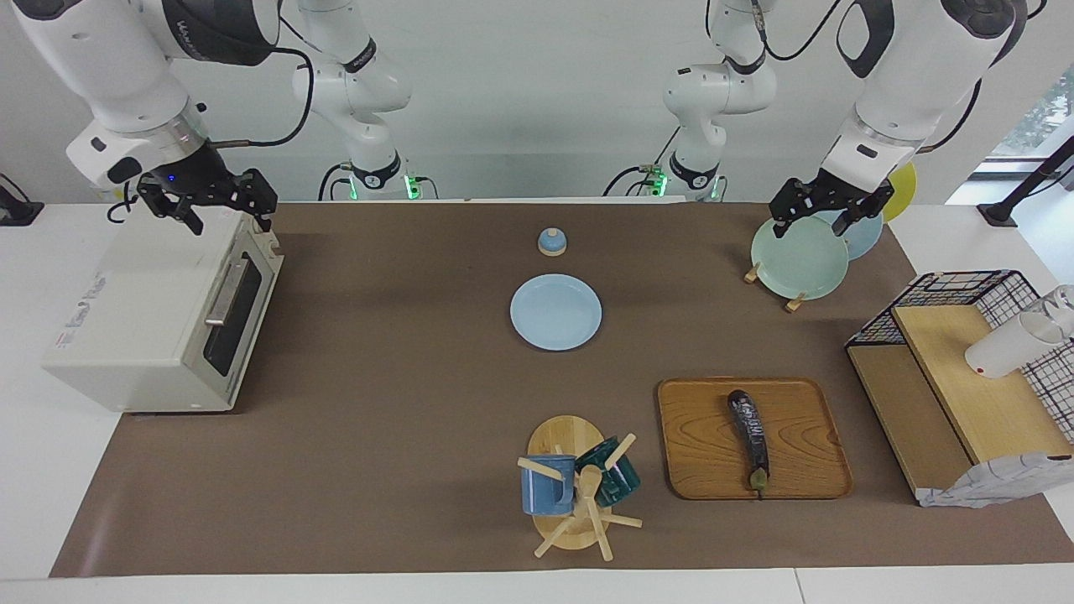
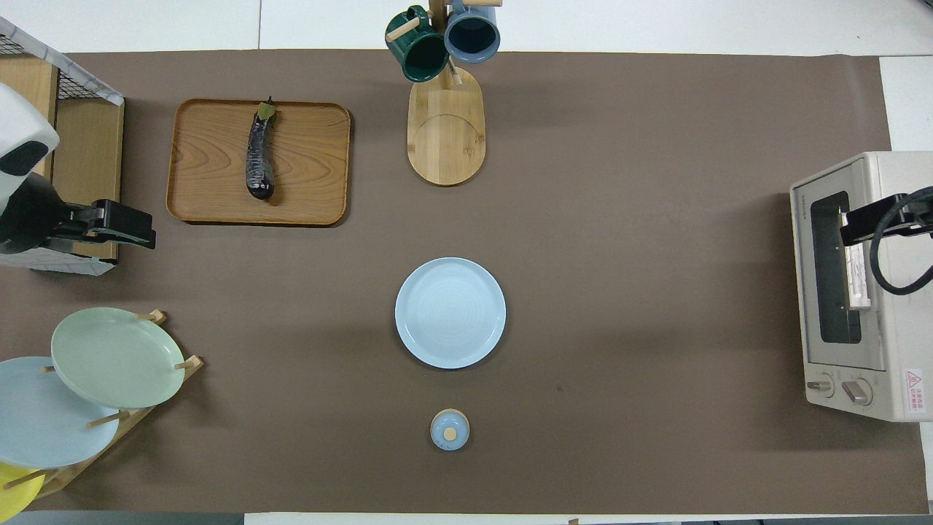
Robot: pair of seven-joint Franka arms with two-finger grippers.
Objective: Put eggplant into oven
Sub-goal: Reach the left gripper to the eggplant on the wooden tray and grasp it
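The yellow plate (image 2: 13,487) is cut off by the overhead view's edge.

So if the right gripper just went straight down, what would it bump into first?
Probably the oven. The right gripper points down, open, over the oven's top edge above the door, so the oven's top comes first. Depth is hard to judge, so it might just graze the front edge instead.

Bright, even overhead light, soft shadows on the brown mat (image 1: 377,377), sharp focus

Glossy eggplant (image 1: 749,436) on grained wooden tray (image 1: 797,470); matt brown table cover (image 1: 377,436).
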